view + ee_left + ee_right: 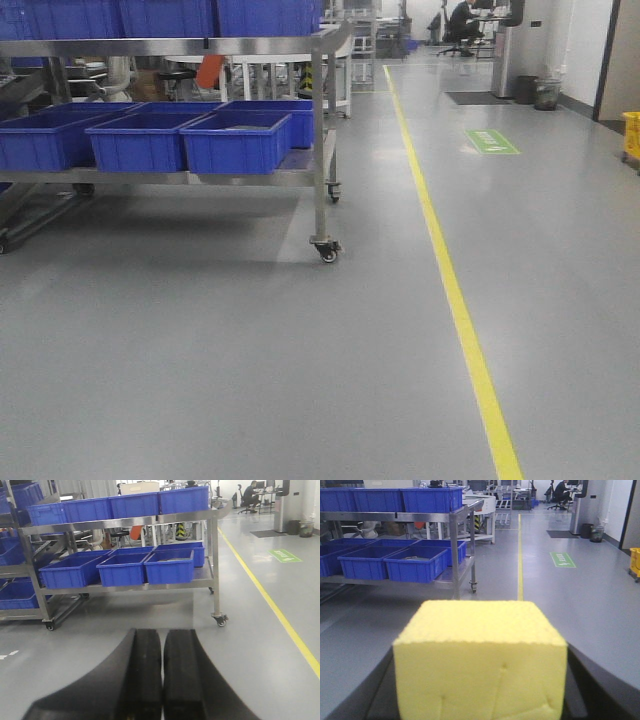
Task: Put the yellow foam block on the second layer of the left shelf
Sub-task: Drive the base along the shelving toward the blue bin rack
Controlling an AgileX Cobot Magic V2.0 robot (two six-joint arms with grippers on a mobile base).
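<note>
At the left a wheeled steel shelf (322, 120) holds blue bins (235, 140). The left gripper (162, 635) faces it above the floor (100, 635), jaws pressed together with nothing between them. The right gripper (481, 680) has its jaws set against both sides of the yellow foam block (480, 625), held in the air well apart from the shelf. A yellow floor line (455, 290) runs at the right.

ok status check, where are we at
Left gripper shut, empty. Right gripper shut on yellow foam block. Steel shelf with blue bins ahead-left, not reached.
</note>
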